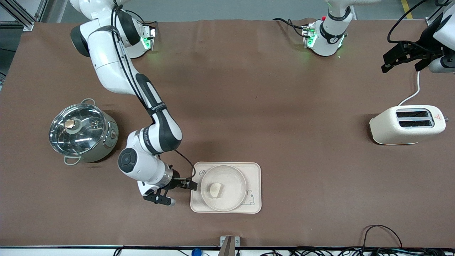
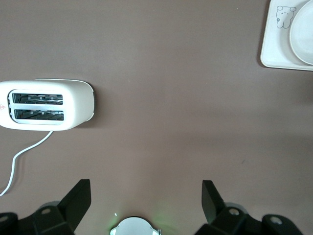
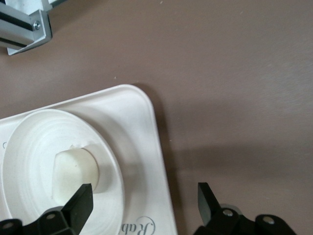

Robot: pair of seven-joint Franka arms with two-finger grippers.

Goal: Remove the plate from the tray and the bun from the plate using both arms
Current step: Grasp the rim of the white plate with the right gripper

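Observation:
The round cream plate (image 1: 233,175) rests on the rectangular rabbit tray (image 1: 254,177), near the front camera. The pale oval bun (image 1: 215,190) lies in the plate's middle. My right gripper (image 1: 190,185) is open and empty, low at the tray's edge toward the right arm's end. In the right wrist view the right gripper (image 3: 144,196) spans the tray's rim (image 3: 144,127), with the bun (image 3: 73,171) and plate (image 3: 29,142) by one finger. My left gripper (image 1: 389,60) is open and empty, raised over the left arm's end of the table. It also shows in the left wrist view (image 2: 145,196).
A steel pot with a glass lid (image 1: 81,131) stands at the right arm's end. A cream toaster (image 1: 407,124) with a white cord stands at the left arm's end, also in the left wrist view (image 2: 46,104). A metal bracket (image 1: 229,243) sits at the table's front edge.

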